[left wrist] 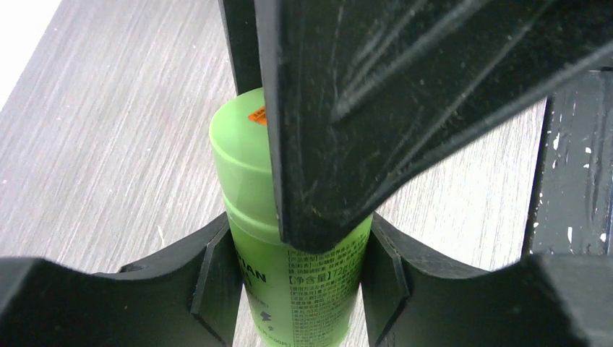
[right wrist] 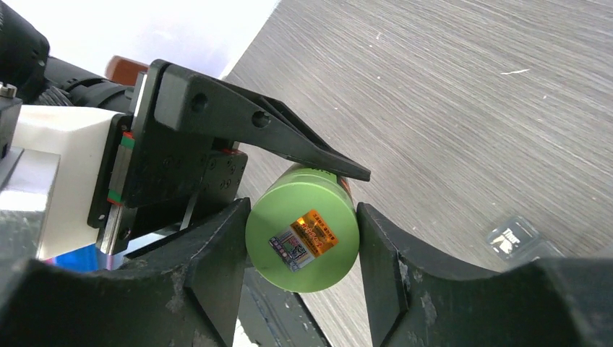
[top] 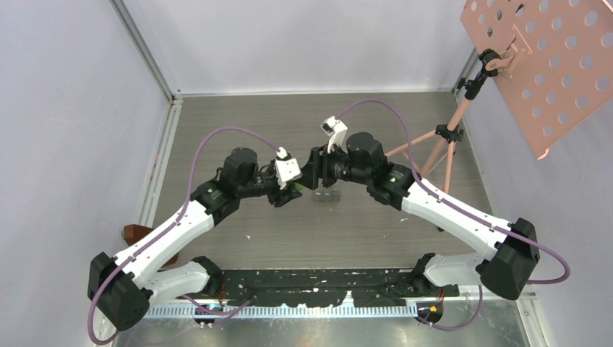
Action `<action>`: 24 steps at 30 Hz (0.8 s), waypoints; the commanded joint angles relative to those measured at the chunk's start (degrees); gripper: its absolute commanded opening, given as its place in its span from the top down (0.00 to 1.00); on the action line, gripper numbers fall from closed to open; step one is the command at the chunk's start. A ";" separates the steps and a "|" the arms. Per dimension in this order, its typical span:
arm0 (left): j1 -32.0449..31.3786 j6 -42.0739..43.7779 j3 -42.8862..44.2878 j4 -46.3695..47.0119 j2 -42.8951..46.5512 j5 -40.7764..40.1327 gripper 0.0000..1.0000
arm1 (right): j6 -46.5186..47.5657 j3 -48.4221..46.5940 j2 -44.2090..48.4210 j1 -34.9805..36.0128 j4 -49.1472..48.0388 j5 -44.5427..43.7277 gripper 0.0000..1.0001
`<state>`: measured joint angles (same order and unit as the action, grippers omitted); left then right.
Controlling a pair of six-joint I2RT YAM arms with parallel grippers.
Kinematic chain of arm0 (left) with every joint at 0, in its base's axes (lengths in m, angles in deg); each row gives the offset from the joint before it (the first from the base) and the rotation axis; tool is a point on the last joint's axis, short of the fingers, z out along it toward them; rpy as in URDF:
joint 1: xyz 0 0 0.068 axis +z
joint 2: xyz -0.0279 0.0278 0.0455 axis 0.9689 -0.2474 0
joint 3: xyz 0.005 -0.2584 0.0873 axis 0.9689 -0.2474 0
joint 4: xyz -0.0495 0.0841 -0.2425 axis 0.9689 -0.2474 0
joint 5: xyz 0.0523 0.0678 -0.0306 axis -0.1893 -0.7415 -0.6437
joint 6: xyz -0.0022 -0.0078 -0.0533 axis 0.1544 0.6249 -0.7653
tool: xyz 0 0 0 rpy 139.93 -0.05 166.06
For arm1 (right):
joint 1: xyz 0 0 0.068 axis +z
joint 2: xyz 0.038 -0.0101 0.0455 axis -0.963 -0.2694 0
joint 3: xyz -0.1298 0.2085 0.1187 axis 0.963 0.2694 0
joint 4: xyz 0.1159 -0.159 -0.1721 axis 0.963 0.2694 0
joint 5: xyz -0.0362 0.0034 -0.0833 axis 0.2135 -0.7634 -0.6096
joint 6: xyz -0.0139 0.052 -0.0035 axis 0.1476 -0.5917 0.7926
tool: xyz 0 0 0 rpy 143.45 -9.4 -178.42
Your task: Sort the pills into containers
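The green bottle (left wrist: 289, 289) is held off the table between both grippers. My left gripper (left wrist: 298, 253) is shut on the bottle's body, a pad pressed on each side. My right gripper (right wrist: 303, 238) is shut on its cap, whose red and orange sticker (right wrist: 307, 235) faces the right wrist camera. In the top view the grippers meet at the table's middle, left (top: 289, 189) and right (top: 312, 177), with a sliver of the bottle (top: 297, 186) between them. The small clear case (top: 327, 195) lies on the table just below the right gripper, and also shows in the right wrist view (right wrist: 515, 238). No pills are visible.
A pink perforated board (top: 549, 65) on a tripod stand (top: 434, 152) stands at the back right. A brown object (top: 134, 235) sits at the table's left edge. A black strip (top: 311, 278) runs along the near edge between the arm bases. Walls close in the sides.
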<state>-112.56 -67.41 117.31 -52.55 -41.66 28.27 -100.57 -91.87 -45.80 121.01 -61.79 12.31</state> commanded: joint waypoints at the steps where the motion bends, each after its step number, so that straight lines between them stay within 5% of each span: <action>1: -0.05 -2.99 -1.62 7.08 4.18 -0.99 0.67 | -3.00 2.45 3.50 -3.64 -4.96 0.57 0.58; 6: -0.08 -4.52 -1.91 7.46 4.39 -0.63 0.65 | -4.69 4.60 4.27 -5.46 -8.58 5.42 0.62; 9: 0.27 -3.92 -0.89 4.82 3.89 1.76 0.96 | 0.07 5.05 4.19 -6.86 -12.44 10.84 0.62; 10: 0.48 -3.77 -0.29 3.84 3.78 2.36 1.00 | 1.69 4.74 3.66 -7.32 -12.86 15.26 0.62; 19: 2.36 1.49 6.31 -9.13 1.66 17.23 1.00 | 26.26 4.94 0.95 -13.70 -18.44 46.71 0.64; 24: 2.34 6.93 10.65 -20.18 -2.54 24.97 1.00 | 36.97 3.31 -0.28 -13.96 -18.97 54.76 0.73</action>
<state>-110.44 -65.77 124.11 -60.59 -41.94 42.77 -77.05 -86.67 -45.69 108.18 -76.35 56.33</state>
